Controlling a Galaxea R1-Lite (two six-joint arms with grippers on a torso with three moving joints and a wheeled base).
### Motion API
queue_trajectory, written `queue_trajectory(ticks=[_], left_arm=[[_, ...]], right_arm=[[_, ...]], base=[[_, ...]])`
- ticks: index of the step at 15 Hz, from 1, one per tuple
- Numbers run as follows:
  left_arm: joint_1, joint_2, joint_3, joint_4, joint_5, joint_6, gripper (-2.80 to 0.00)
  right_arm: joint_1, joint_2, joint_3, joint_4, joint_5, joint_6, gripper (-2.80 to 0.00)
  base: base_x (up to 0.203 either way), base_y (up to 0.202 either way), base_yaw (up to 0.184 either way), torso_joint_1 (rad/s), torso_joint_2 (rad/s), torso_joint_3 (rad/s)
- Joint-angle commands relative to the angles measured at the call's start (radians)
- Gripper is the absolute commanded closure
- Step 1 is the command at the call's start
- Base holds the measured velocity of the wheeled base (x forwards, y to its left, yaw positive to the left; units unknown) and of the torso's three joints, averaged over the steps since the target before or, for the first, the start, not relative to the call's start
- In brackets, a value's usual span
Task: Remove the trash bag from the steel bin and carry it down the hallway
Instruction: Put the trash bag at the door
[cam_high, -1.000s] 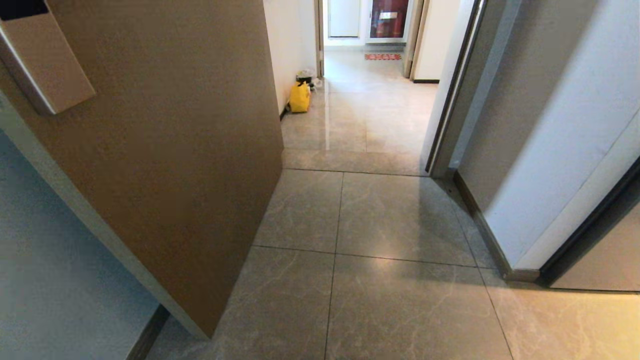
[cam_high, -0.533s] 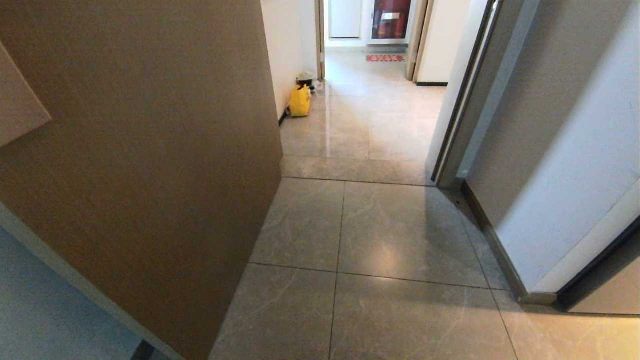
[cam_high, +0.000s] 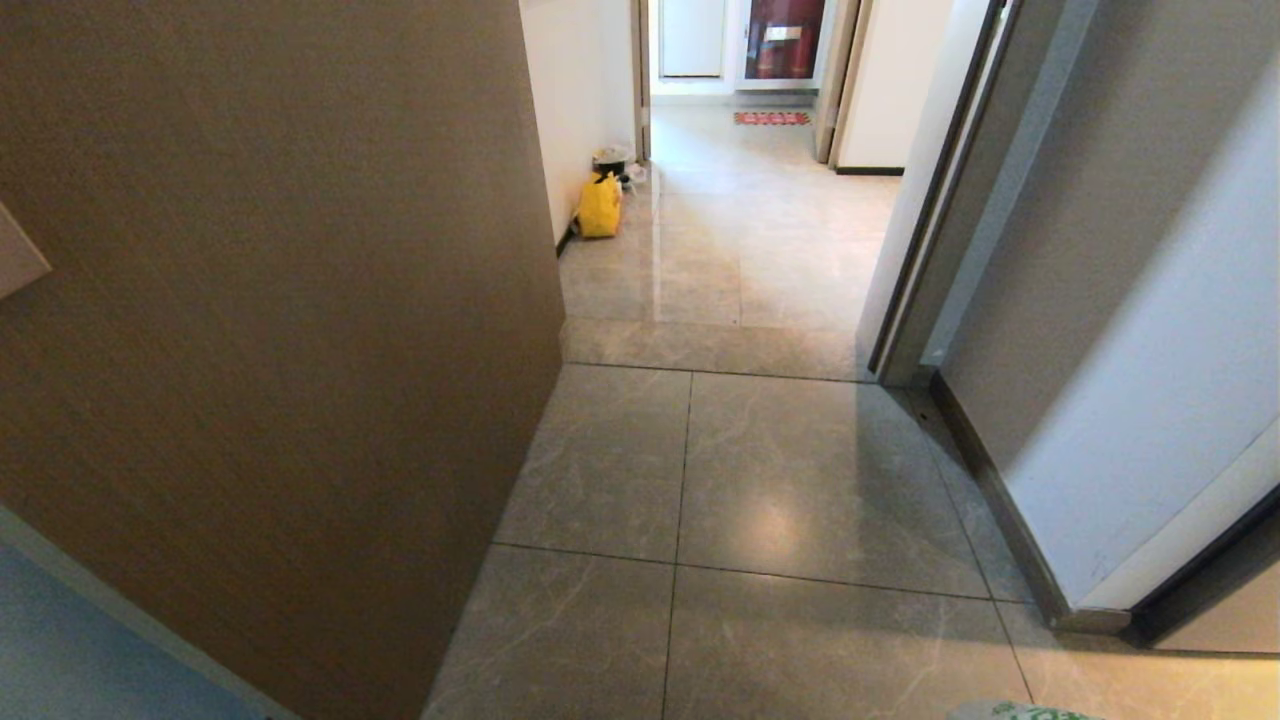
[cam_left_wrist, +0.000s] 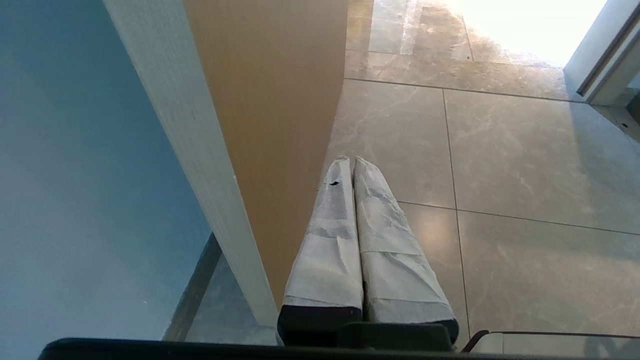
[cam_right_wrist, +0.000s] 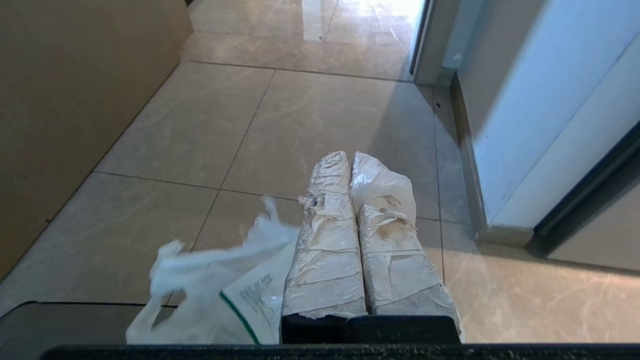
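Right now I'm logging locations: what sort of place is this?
Probably an indoor hallway of a flat or office: glossy tiled floor, a brown door standing open, white walls with dark baseboards.

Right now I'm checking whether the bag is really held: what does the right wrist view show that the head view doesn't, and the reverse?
Only the right wrist view shows the right gripper, jaws shut on the trash bag, white plastic with green print hanging beside the taped fingers.
Only the head view shows the hallway running ahead and a yellow bag against its wall, plus just a sliver of the trash bag at the bottom edge.
Both show the brown door and the glossy tile floor.
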Motion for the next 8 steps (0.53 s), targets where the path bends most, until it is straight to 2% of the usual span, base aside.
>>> queue_trajectory(ticks=[1, 5, 8], left_arm=[[0.0, 0.001, 0.0, 0.0, 0.001, -0.001, 0.0], [0.0, 0.0, 0.0, 0.0, 0.0, 0.001, 0.0], [0.0, 0.0, 0.0, 0.0, 0.0, 0.001, 0.0]], right_arm=[[-0.001, 0.002, 0.0, 0.0, 0.0, -0.003, 0.0], [-0.001, 0.0, 0.0, 0.0, 0.0, -0.001, 0.0], [0.0, 0.0, 0.0, -0.001, 0.0, -0.002, 0.0]], base=[[0.0, 0.0, 0.0, 0.0, 0.0, 0.0], [0.0, 0.0, 0.0, 0.0, 0.0, 0.0], [0.004, 0.006, -0.122, 0.004, 0.0, 0.003]])
